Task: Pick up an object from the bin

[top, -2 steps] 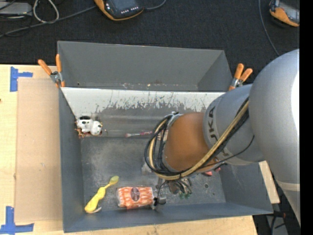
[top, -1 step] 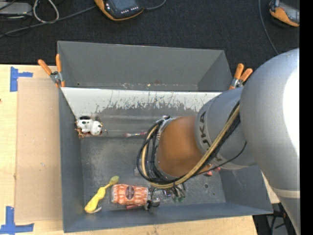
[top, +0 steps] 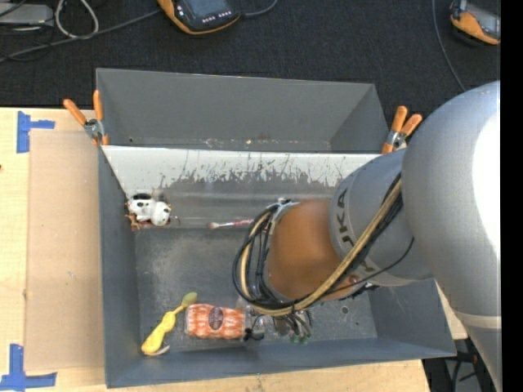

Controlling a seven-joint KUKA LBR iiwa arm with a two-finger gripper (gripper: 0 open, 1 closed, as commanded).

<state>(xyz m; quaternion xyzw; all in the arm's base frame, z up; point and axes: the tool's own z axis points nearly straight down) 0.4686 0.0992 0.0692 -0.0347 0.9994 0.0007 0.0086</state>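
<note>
Nearest item: orange-and-white patterned soft roll (top: 214,321), lying on the floor of the grey metal bin (top: 163,268), by its front wall.
Gripper (top: 278,327): just right of the roll, low at the floor; spread or pressed together cannot be told.
Left of roll: yellow banana-shaped toy (top: 159,333).
Well behind roll: small white-and-black toy animal (top: 149,211).
Progress: nothing visibly lifted; grasp and raise remain.

Dark black floor (top: 327,39) along the top, grey cables (top: 75,11) lying looped on it at upper left, an orange-and-black handheld device (top: 198,5) at top centre, a second device (top: 476,19) at upper right.
</note>
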